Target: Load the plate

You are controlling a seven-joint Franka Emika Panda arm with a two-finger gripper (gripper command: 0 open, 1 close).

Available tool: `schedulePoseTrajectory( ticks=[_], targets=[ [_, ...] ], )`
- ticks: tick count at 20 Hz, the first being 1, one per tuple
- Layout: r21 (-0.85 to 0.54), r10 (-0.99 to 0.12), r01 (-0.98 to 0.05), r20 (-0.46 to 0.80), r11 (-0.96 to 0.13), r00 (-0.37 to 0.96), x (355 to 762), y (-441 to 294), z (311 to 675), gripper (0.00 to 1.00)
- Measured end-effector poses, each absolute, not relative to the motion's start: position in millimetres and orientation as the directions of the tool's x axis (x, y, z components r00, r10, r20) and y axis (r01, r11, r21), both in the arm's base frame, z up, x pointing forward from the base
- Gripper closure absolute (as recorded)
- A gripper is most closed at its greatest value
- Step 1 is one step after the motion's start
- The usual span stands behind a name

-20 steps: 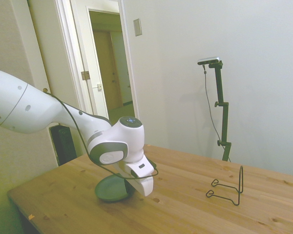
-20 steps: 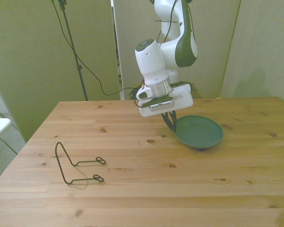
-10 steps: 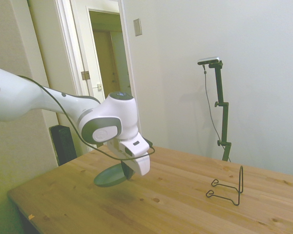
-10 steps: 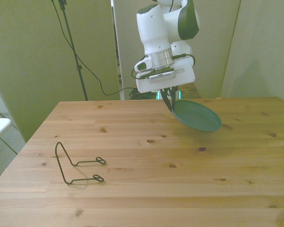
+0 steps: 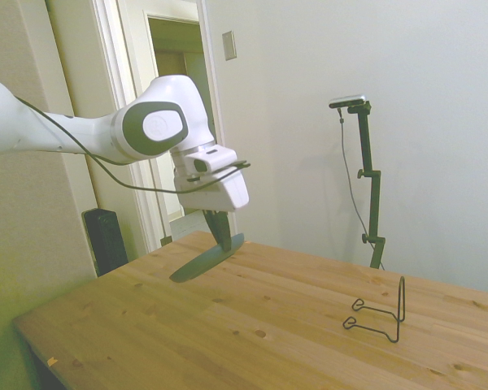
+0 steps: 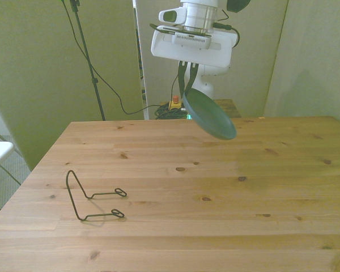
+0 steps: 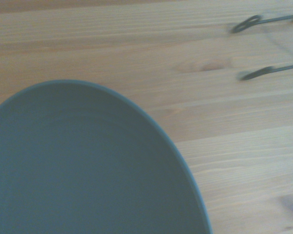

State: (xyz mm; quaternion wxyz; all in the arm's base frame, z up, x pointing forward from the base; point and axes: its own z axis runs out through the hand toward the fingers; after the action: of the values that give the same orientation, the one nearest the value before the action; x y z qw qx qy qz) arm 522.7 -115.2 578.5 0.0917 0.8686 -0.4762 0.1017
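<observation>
The claw [image 6: 186,86] pinches the rim of the plate [image 6: 210,114] between its two dark fingers [image 5: 222,230], holding it in the air above the far part of the table [image 6: 215,192]. The plate hangs tilted, its free edge sloping down and away from the fingers, touching nothing else. A black wire stand [image 6: 90,196] sits on the table, well apart, toward the front view's left.
</observation>
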Motion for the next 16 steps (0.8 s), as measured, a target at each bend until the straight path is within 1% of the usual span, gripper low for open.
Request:
schedulePoseTrajectory(
  ticks=[4, 8, 12, 16],
  targets=[
    [0.151, -0.779, -0.850, 0.345, -0.504, 0.524, 553, -152, 574, 1.00],
    [0.211, -0.730, -0.831, 0.400, -0.515, 0.554, 565, -192, 584, 1.00],
    [0.233, -0.674, -0.812, 0.462, -0.535, 0.576, 575, -229, 595, 1.00],
    [0.246, -0.651, -0.816, 0.502, -0.523, 0.569, 596, -269, 585, 1.00]
  ],
)
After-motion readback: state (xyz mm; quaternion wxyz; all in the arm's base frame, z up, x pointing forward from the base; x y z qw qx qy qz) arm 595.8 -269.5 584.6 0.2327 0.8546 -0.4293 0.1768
